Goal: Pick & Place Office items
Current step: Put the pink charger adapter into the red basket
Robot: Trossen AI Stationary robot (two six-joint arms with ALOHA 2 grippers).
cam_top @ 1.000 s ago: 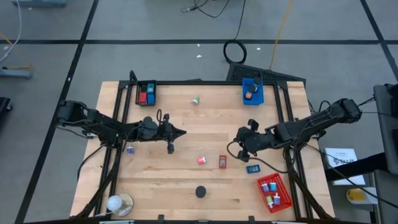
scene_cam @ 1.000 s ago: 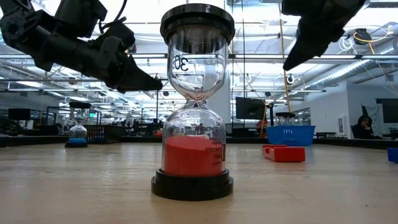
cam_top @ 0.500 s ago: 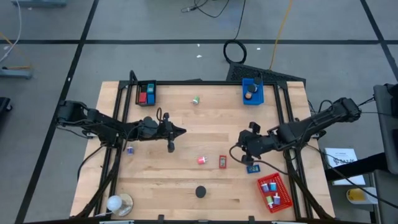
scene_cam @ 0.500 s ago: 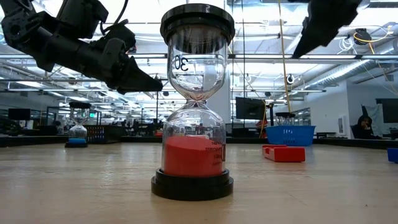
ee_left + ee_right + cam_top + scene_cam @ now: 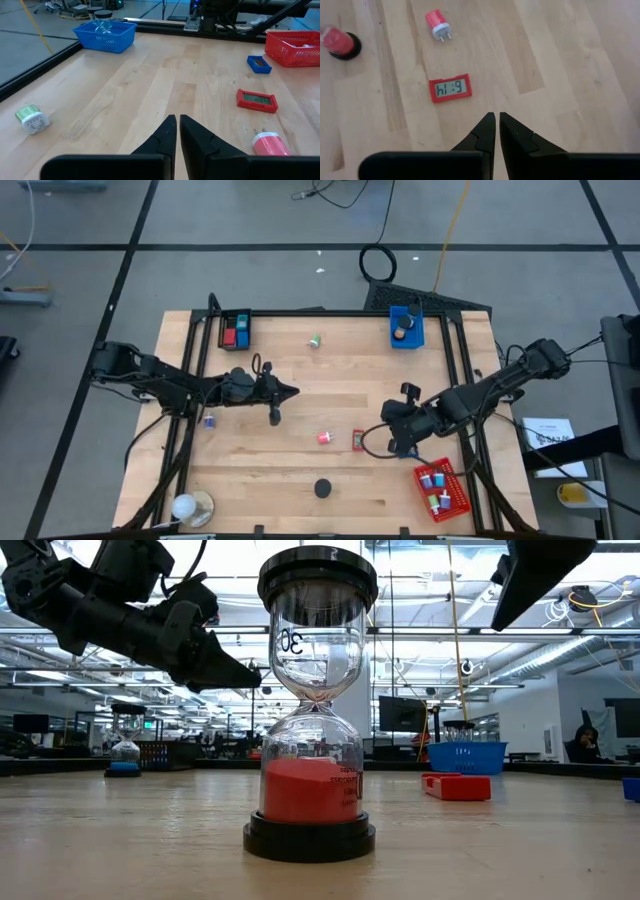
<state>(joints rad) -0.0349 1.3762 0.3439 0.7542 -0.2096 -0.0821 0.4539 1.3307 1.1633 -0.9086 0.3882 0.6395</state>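
Note:
My left gripper (image 5: 292, 391) hangs shut above the table's left middle, pointing toward the right edge, with nothing in it; the low view shows it (image 5: 250, 675) clear of the wood. My right gripper (image 5: 495, 120) is shut and empty, slanting down above the wood just right of a red clock (image 5: 451, 88). A red plug charger (image 5: 437, 22) lies flat just left of the clock. A small blue clock (image 5: 259, 64) lies by the red tray. A green charger (image 5: 32, 120) lies on its side toward the far edge. A small purple item (image 5: 209, 420) lies under the left arm.
A sand timer (image 5: 312, 700) stands upright near the front edge. A black tray (image 5: 235, 330) sits at the far left, a blue tray (image 5: 406, 328) at the far right, and a red tray (image 5: 441, 488) holding several items at the near right. A round white and tan object (image 5: 190, 506) sits at the near left corner.
My right gripper has moved toward the table's near edge and risen, staying shut and empty. It has rolled a little. In the low view it has climbed toward the top of the picture. The left arm has kept still.

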